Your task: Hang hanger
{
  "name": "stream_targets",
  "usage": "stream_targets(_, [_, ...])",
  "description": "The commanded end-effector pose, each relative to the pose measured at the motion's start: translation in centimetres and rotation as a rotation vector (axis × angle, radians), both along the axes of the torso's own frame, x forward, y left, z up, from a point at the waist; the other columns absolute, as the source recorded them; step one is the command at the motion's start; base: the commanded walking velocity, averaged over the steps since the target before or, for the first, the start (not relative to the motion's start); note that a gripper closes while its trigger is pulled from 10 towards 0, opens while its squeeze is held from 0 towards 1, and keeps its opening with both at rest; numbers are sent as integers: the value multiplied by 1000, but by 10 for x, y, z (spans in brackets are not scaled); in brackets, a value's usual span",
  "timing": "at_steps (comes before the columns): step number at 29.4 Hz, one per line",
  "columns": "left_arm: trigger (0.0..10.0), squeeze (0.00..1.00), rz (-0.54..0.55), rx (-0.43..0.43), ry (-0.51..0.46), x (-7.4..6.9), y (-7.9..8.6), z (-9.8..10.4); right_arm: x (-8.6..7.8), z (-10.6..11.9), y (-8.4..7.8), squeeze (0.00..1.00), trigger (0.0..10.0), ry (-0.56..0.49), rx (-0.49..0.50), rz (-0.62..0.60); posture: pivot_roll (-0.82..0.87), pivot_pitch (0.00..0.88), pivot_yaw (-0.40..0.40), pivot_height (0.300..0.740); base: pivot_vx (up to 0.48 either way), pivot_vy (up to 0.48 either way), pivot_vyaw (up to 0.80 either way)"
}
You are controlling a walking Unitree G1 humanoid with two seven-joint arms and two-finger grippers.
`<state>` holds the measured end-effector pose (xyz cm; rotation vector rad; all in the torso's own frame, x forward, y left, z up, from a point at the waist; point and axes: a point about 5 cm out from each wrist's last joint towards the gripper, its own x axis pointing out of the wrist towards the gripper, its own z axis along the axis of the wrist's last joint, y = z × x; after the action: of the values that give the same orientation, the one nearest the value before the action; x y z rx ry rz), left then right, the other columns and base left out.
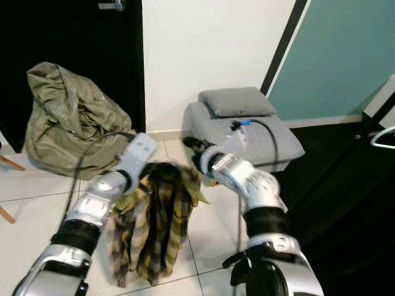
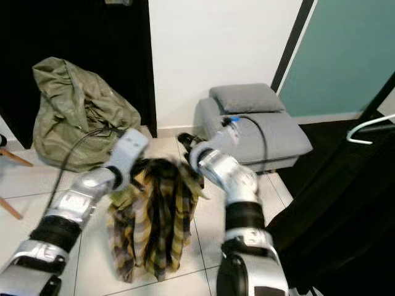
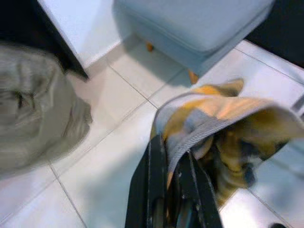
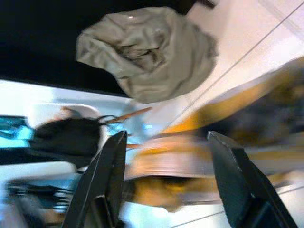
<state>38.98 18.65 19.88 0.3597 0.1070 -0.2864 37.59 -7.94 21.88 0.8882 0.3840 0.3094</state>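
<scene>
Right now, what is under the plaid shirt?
White floor tiles lie under the plaid shirt, which the left gripper holds. Any hanger inside the cloth is covered.

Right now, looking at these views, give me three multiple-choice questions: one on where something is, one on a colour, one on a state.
1. Where is the olive bag?
A. on the grey footstool
B. on the floor by the dark door
C. in the right pincer

2. What colours are the hanging shirt?
A. plain white
B. red and blue
C. yellow and dark plaid

3. How is the right pincer?
A. open
B. shut on the bag
C. shut on the footstool

Answers: 1 B, it sits on the tiles against the black door. 2 C, head views show yellow-dark checks. 3 A, the right wrist view shows its fingers spread.
</scene>
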Motion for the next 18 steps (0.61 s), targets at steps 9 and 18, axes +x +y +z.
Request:
stream_targets(9, [0, 0, 168, -138, 58, -2, 29, -10, -28, -68, -32, 1000, 10000, 64, -207, 72, -4, 200, -64, 740, 0, 0, 0])
stream_targets(18, [10000, 0, 297, -500, 319, -29, -3, -92, -42, -142, -67, 0, 10000, 45, -821, 3, 19, 188, -20, 740, 0, 0, 0])
